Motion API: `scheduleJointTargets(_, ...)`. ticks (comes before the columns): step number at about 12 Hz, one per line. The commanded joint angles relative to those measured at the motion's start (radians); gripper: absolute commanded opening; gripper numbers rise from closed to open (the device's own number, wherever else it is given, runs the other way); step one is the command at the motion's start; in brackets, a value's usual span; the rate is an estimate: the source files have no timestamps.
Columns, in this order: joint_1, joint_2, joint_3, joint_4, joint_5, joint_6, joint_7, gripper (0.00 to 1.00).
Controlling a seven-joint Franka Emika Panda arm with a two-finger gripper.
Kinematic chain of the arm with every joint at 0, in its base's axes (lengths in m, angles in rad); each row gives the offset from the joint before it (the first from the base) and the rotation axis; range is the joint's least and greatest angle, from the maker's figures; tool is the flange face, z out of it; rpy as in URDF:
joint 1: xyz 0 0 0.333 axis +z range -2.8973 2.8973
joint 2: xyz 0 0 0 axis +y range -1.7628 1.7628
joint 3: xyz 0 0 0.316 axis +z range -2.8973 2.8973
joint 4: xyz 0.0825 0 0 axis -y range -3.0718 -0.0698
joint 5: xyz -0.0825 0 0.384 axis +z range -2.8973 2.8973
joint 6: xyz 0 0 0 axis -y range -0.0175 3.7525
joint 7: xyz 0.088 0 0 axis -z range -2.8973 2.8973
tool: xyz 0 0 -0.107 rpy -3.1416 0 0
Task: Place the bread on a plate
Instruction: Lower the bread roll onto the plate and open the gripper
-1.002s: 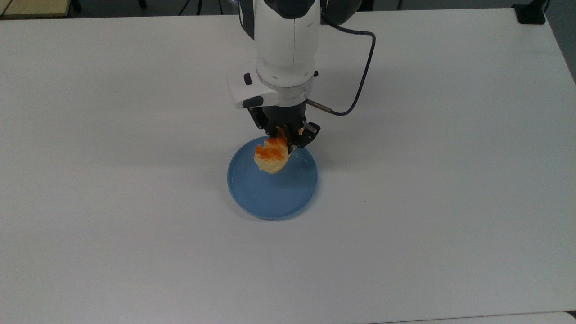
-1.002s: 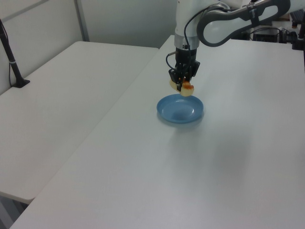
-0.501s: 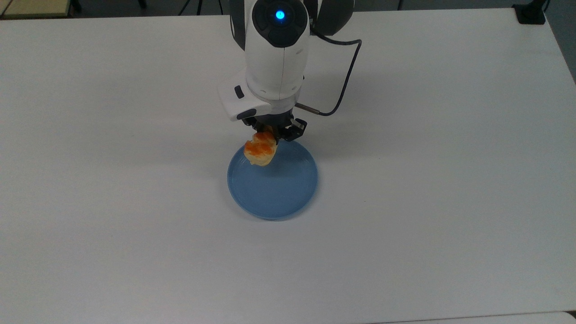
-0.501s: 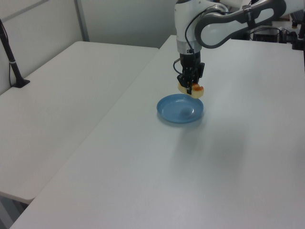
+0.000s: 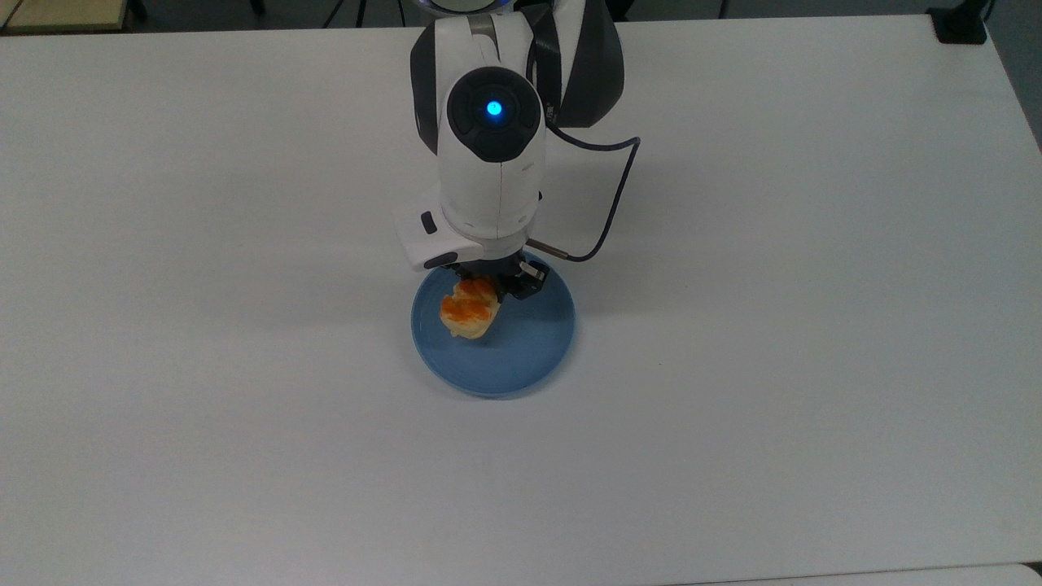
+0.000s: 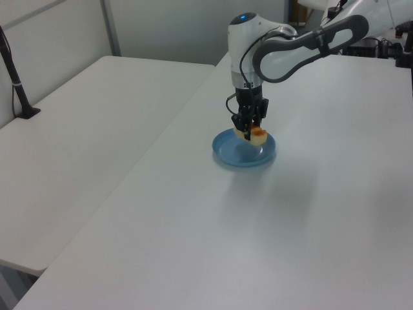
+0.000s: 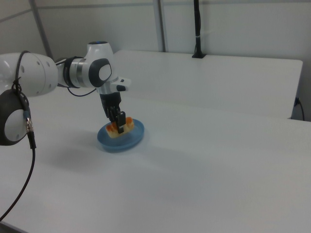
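Observation:
The bread (image 5: 470,311) is a small pale-yellow roll with orange-brown bumps, and my gripper (image 5: 488,290) is opening around it. It hangs low over the round blue plate (image 5: 521,358), inside the rim on the top view's upper left part. In the left view the bread (image 6: 256,134) sits just above the plate (image 6: 245,155) under the gripper (image 6: 248,127). From the right view, the bread (image 7: 120,125) is at the plate's (image 7: 131,141) far part, between the gripper's fingers. Whether it touches the plate I cannot tell.
The plate lies on a wide white table (image 5: 773,325). A second white table (image 6: 77,142) adjoins it on the left view's left. A black pole (image 6: 16,84) stands there, and a black cable (image 5: 606,203) loops beside the wrist.
The arm has come down and forward over the plate with the bread in its grip. The roll went from above the plate's far rim to low inside the plate.

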State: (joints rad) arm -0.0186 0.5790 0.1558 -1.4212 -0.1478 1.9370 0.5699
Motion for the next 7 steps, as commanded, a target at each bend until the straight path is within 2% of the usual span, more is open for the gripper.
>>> scheduleJointTargets(1, 0.023, 0.010, -0.005, 0.016, -0.044, 0.013, 0.060, 0.69)
scheduleJointTargets(4, 0.025, 0.008, -0.005, 0.011, -0.053, 0.011, 0.068, 0.79)
scheduleJointTargets(5, 0.014, -0.002, -0.005, 0.011, -0.053, 0.005, 0.067, 0.86)
scheduleJointTargets(7, -0.012, -0.097, -0.008, 0.008, -0.050, -0.010, 0.059, 1.00)
